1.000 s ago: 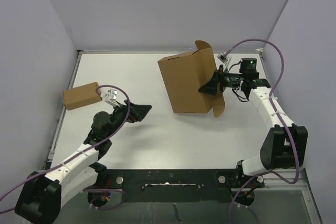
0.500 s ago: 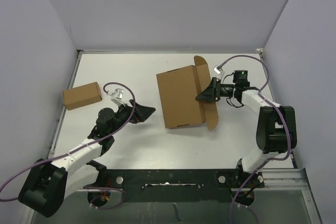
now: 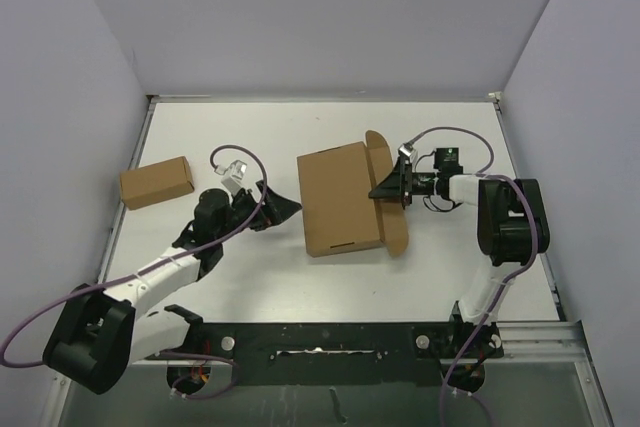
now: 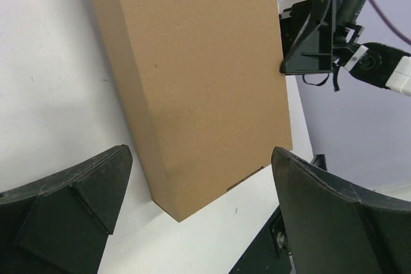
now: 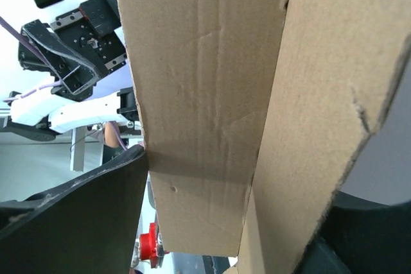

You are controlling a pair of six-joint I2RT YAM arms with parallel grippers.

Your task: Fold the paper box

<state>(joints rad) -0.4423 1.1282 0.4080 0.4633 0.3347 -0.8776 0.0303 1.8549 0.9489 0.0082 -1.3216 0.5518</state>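
Clamping the box's raised right-hand flap (image 3: 397, 232), the right gripper (image 3: 384, 187) has cardboard filling the gap between its fingers, as its wrist view shows. The paper box (image 3: 335, 197) is held tilted above the middle of the white table (image 3: 200, 127), broad panel up. The left gripper (image 3: 283, 209) hovers with its fingers spread just beside the box's left edge, touching nothing. To fold cleanly, I judge the left should pin the panel first. The right can then swing the flap over along its crease, slowly, so nothing slides or buckles.
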